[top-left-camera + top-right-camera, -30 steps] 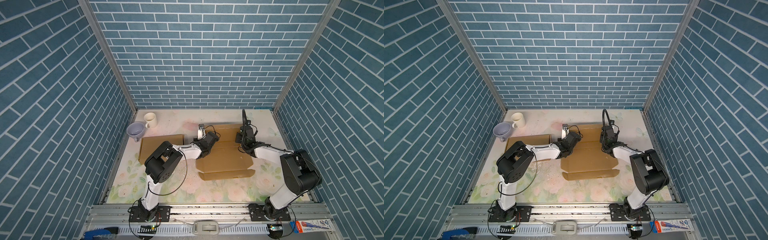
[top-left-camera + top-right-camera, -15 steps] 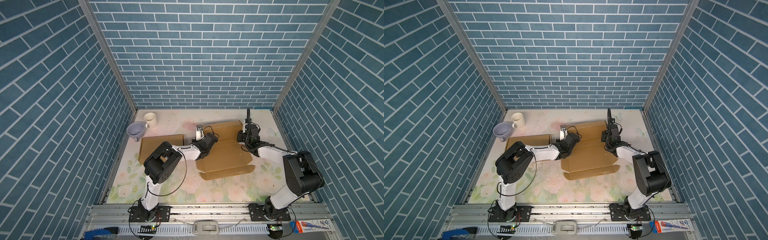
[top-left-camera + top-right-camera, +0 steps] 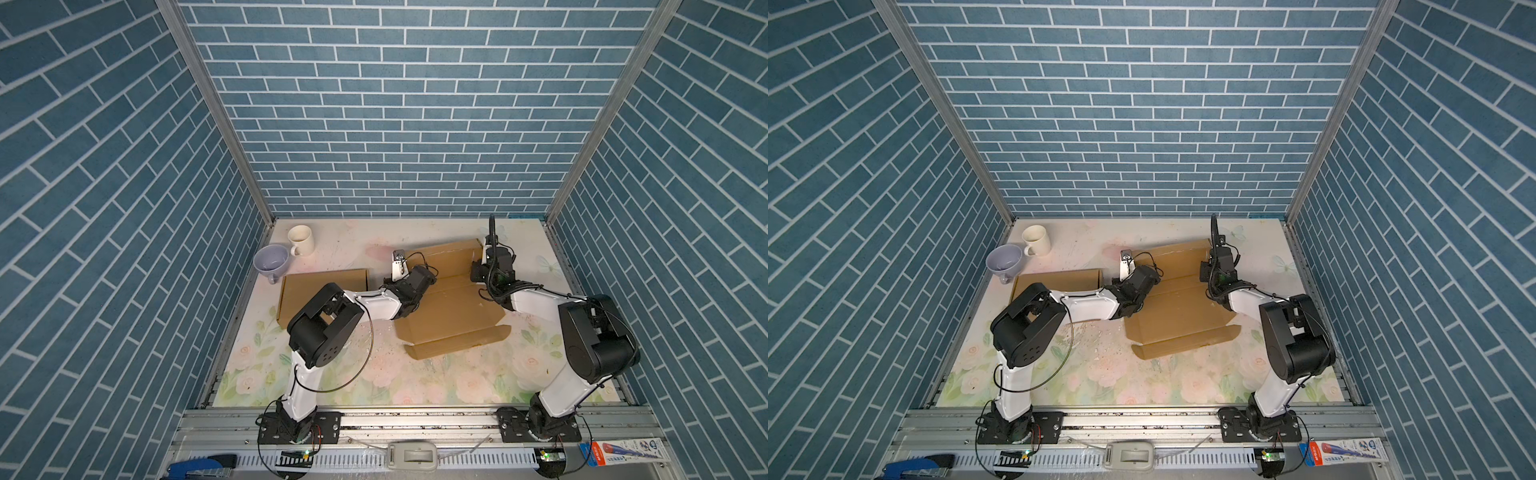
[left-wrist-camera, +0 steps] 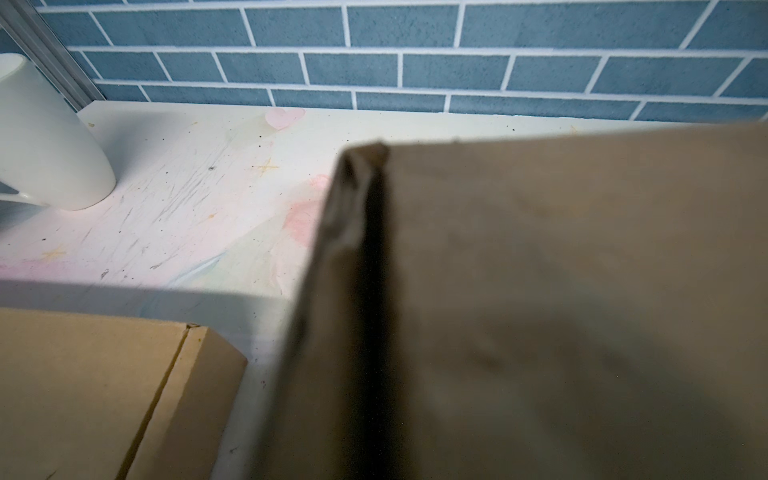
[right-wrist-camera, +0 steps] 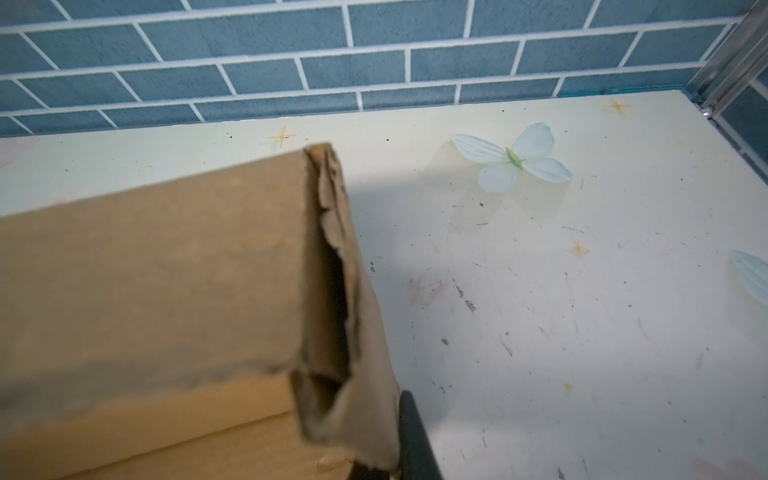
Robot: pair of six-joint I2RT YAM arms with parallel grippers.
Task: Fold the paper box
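Paper box (image 3: 453, 307) sits mid-table toward 3 o'clock; L claw (image 3: 426, 274) clamped, seemingly on its 9 o'clock flap (image 4: 345, 249), R claw (image 3: 478, 266) nearly closed by crumpled 3 o'clock flap (image 5: 332, 270): lift both evenly w/o tearing.

Blue brick-pattern walls (image 3: 395, 124) on three sides, seemingly aluminium corner posts (image 3: 218, 112), pale scuffed floral tabletop (image 3: 345, 245).

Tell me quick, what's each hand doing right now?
Left hand: closed, apparently pinching the left side flap of the paper box.
Right hand: at the right flap, one finger beside it; nearly closed.
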